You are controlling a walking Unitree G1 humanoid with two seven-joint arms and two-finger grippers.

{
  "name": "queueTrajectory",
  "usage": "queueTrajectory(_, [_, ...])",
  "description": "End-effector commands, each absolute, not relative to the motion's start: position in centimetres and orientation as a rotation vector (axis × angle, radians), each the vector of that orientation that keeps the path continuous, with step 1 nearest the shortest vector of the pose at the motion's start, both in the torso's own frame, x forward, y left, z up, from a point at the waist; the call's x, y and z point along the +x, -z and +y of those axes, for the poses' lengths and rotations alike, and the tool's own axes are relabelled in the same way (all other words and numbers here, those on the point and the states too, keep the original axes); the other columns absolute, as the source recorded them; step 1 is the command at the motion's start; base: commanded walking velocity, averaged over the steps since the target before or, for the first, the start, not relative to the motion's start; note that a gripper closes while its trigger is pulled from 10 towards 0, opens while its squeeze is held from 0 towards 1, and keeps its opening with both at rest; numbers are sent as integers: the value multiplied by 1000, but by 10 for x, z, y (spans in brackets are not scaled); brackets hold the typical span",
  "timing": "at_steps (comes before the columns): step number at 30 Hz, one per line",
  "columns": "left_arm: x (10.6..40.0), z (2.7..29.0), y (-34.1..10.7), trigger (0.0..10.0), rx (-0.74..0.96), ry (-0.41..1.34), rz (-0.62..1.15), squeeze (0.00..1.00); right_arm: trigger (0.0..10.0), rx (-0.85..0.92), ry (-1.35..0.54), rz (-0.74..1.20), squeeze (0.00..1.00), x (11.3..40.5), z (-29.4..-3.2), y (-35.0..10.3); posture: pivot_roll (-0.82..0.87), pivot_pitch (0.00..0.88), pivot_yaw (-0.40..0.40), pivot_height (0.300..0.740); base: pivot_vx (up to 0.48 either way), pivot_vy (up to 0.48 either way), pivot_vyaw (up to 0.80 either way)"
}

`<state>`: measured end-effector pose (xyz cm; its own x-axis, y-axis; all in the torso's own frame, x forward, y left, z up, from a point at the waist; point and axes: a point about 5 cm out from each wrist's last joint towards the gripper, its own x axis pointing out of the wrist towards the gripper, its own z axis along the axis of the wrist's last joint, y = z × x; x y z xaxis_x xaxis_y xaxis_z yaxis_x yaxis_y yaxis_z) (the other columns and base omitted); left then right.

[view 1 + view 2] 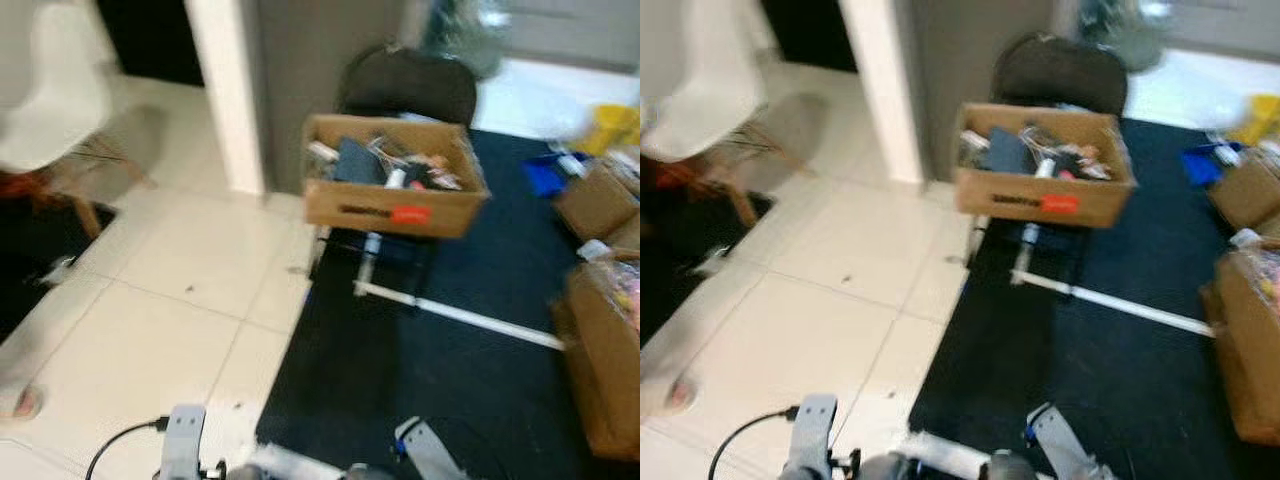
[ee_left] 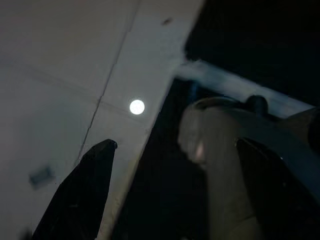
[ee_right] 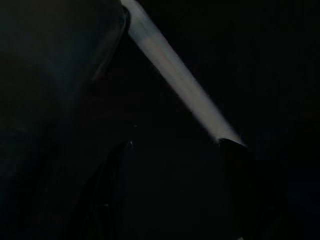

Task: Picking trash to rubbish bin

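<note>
A cardboard box crammed with mixed trash sits on the seat of a dark round-backed chair at the edge of a black mat, just in front of a grey wall. One orange label marks the box's front. The head views are blurred. A single white rod lies across the mat below the box. Two more cardboard boxes stand along the robot's right side of the mat: one large in the foreground, one smaller farther back, with blue and yellow items beyond it. On the white tiled floor to the robot's left stands one white chair on wooden legs.

Both silver arms hang low at the frame's bottom, one black cable looping beside the left. In the left wrist view, the left gripper points at the seam between tile and mat, its two black fingers spread apart and holding nothing; a pale, blurred robot part sits between them. In the very dark right wrist view, the right gripper also shows two fingers spread, empty, above the mat, with a pale bar running behind.
</note>
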<state>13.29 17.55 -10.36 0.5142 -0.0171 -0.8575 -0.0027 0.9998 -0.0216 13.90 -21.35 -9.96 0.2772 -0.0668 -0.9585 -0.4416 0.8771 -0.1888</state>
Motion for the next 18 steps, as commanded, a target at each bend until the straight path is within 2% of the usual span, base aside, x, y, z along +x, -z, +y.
queueTrajectory(1, [104,172,114,10000,-23,24,1148,0,10000,-464,-267,1269,0,142,-213,99,40,36,-4,740,-315,0,769])
queueTrajectory(18, [105,173,113,10000,-19,28,1147,0,10000,-479,-299,1246,0,153,-201,97,37,29,-7,740,-314,0,763])
